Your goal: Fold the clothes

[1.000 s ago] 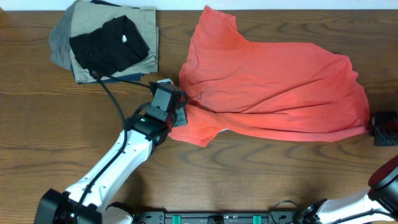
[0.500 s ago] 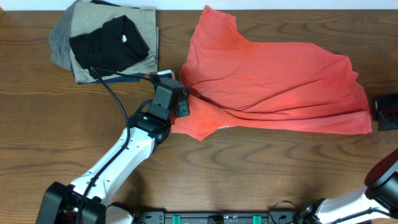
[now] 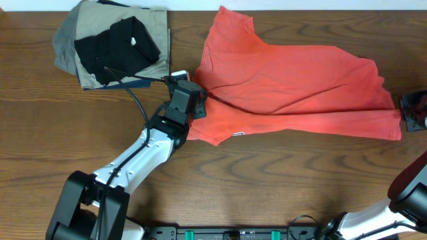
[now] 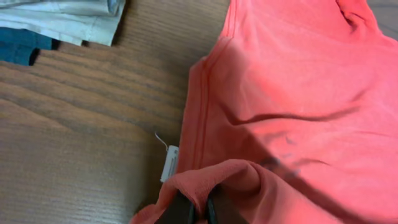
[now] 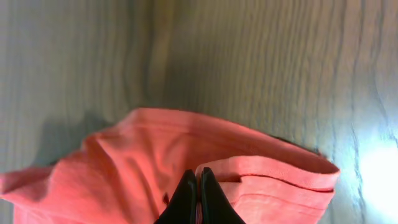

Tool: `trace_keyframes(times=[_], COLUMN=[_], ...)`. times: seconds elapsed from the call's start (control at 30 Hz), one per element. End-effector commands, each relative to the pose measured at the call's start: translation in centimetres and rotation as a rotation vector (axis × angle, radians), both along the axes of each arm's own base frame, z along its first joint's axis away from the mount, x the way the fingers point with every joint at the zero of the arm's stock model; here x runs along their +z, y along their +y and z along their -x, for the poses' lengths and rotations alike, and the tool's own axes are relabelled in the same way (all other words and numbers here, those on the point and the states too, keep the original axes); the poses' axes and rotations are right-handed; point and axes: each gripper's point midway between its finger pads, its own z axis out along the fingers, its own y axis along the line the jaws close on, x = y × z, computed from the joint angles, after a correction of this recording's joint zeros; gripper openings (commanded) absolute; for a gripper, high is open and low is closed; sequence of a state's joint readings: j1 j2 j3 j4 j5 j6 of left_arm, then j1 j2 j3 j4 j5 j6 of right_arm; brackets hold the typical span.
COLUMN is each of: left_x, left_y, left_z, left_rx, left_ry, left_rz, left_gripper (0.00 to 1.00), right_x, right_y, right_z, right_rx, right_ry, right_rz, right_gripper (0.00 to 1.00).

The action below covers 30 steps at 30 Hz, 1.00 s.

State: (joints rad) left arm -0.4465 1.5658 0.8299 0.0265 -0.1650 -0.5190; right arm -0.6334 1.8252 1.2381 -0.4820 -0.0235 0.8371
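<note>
coral-red t-shirt lies spread across the upper right of the overhead frame on the wooden tabletop, with one end reaching toward the top edge. its lower long edge is gripped at both ends.

left pincer: clamped on a bunched fold of the shirt's edge. in the left wrist view the cloth rolls over the fingertips, and a small white tag lies on the wood just beside the bunch.

right pincer: fingers pressed together on the doubled hem, at the far right edge of the overhead frame.

change noted: within the last second both pincers have moved toward the top of the frame and carried the lower edge with them. the strip of shirt lying lowest in the frame is now wider. the edge runs straighter between the two grips. a dark crease has formed across the body where the lifted layer meets the flat one. the small white logo near the lower left corner has ridden up with the edge.

assessment: a lengthwise fold appears to be under way but is not yet laid, since the edge is only part of the way over the body. both grips look sound. the shirt's left end sits near the stack of folded garments at upper left and is apart from it.
</note>
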Motion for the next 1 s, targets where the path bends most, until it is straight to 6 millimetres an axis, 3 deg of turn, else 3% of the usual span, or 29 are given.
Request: trace_keyframes(times=[0.0,0.27,0.4,0.6,0.97], left_x=[0.2,0.1,0.7,-0.1,-1.7], left_y=[0.6,1.2,0.8,0.6,1.9], left_z=[-1.0,-2.1,-3.1,-3.4,-3.6], left_rx=[0.025,0.059,0.060,0.061,0.115], left_ry=[-0.021,-0.051,-0.099,-0.099,-0.086], left_rz=[-0.031,-0.027,-0.004,-0.005,-0.070], left_gripper=[0.06,0.06,0.06,0.06,0.06], right_x=[0.5,0.6,0.9,1.4,2.1], right_y=[-0.6,-0.9,-0.4,0.3,-1.2], right_z=[-0.4,-0.3,-1.2,-2.6,-2.2], right_rx=[-0.012,-0.028,-0.004,0.019,-0.033], right_ry=[0.000,0.033,0.029,0.016,0.037], right_rz=[0.037,0.093,0.128,0.177,0.265], right_gripper=[0.01,0.01,0.01,0.01,0.01])
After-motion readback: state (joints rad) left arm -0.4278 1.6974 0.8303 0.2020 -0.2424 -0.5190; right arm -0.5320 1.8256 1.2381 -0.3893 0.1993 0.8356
